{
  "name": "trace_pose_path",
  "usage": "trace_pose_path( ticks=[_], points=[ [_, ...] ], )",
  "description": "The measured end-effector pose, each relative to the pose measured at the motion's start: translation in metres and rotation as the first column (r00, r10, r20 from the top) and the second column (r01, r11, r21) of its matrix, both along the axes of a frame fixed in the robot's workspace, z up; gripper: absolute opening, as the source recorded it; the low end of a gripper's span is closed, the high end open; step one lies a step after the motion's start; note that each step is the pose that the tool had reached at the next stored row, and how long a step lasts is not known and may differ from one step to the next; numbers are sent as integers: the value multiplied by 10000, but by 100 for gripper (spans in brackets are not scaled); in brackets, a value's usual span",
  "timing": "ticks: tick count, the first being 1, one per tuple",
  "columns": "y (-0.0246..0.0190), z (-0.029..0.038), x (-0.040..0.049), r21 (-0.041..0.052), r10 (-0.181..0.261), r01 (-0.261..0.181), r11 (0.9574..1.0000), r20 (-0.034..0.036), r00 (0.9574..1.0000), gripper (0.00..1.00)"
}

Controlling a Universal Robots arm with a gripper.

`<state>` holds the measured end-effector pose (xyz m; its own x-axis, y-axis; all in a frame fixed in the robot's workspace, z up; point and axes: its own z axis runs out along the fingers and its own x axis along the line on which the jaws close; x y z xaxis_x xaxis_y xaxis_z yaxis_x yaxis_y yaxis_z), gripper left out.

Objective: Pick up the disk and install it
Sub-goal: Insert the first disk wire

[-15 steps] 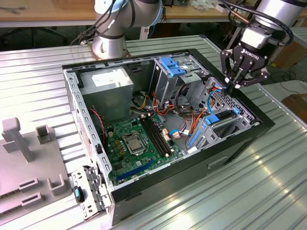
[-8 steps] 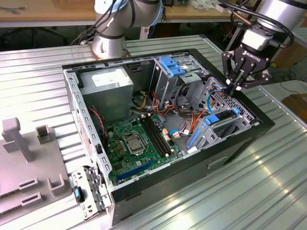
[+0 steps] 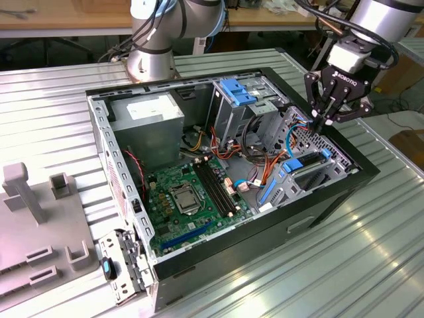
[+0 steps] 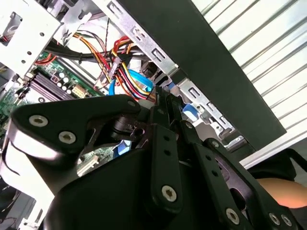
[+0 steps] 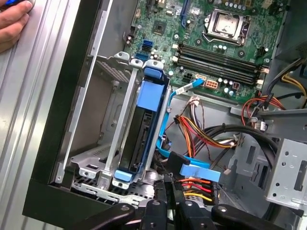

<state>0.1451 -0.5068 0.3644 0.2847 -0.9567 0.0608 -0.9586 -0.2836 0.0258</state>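
bench [image 3: 371,265]: ribbed bare metal, semi-gloss, throws glare
case [image 3: 331,212]: outer shell black and matt, inner frame bare grey sheet metal, dull, perforated
disk [image 5: 149,96]: smooth bright blue plastic carrier with a slight sheen, dark body
board [image 3: 192,192]: green laminate, satin
tool [image 3: 326,120]: matt black metal links, shiny silver screw heads in the second wrist view
arm [image 3: 149,63]: smooth silver-grey metal, glossy
fixtures [image 3: 40,218] on the bench: matt grey plastic
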Motion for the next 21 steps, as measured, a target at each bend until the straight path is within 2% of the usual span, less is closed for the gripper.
trace_pose_path(
  ticks=[3,7,10,13,15,19,21],
  points=[
    [1,-3,-3,1,-313,313,9995,11,9995,16],
    [1,-24,-3,5,-952,952,9955,32,9955,16],
    [1,-32,-3,14,-1209,1209,9927,147,9926,16],
    [0,-34,-15,38,-1235,1235,9923,300,9919,16],
    [0,-35,-53,41,-1354,1353,9908,315,9903,16],
    [0,-40,-54,39,-2078,2078,9782,316,9777,16],
    [-81,-41,-62,66,-2086,2085,9780,309,9775,16]
  ],
)
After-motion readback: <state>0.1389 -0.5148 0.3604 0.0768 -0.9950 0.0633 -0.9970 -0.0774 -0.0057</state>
